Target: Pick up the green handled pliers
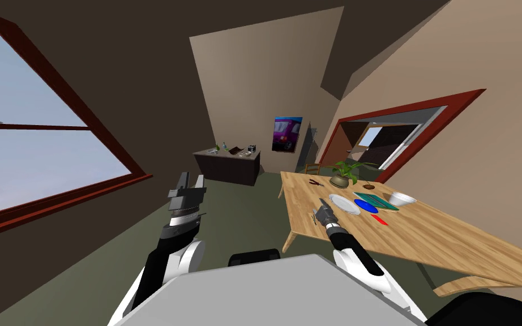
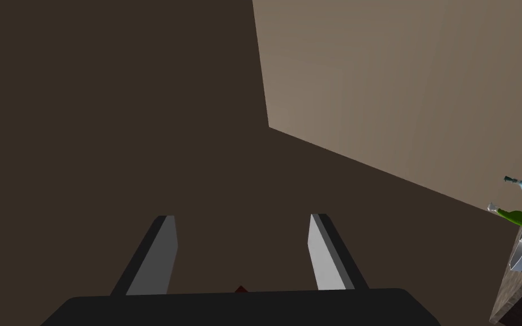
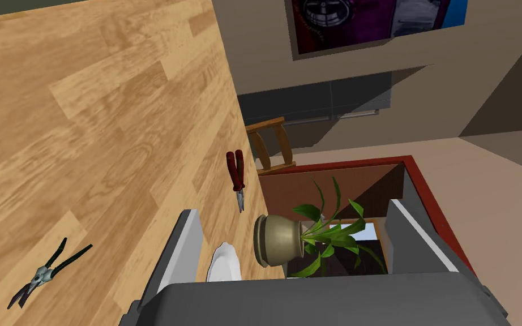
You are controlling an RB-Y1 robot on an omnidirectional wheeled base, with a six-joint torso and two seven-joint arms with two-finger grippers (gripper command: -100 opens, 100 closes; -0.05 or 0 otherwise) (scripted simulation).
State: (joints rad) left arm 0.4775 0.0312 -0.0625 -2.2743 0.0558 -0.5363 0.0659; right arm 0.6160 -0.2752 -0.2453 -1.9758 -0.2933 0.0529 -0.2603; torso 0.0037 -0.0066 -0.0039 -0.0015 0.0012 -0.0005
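Note:
The green handled pliers [image 3: 45,274] lie on the wooden table [image 3: 84,113], handles spread, off to the side of my right gripper's near finger. The right gripper [image 3: 292,208] is open with nothing between its fingers. It hovers over the table's near corner [image 1: 319,207] and points toward a potted plant [image 3: 279,240]. A second pair of pliers with red handles [image 3: 235,172] lies farther along the table edge [image 1: 315,182]. My left gripper [image 1: 191,182] is raised over the floor, away from the table, and stands open [image 2: 242,217].
On the table [image 1: 424,232] are the potted plant [image 1: 339,180], a white plate [image 1: 343,204], a blue disc [image 1: 366,206], a green mat [image 1: 376,201], a white bowl [image 1: 401,198] and a red strip [image 1: 380,220]. A chair [image 1: 312,168] stands beyond it, a dark counter [image 1: 229,164] farther back.

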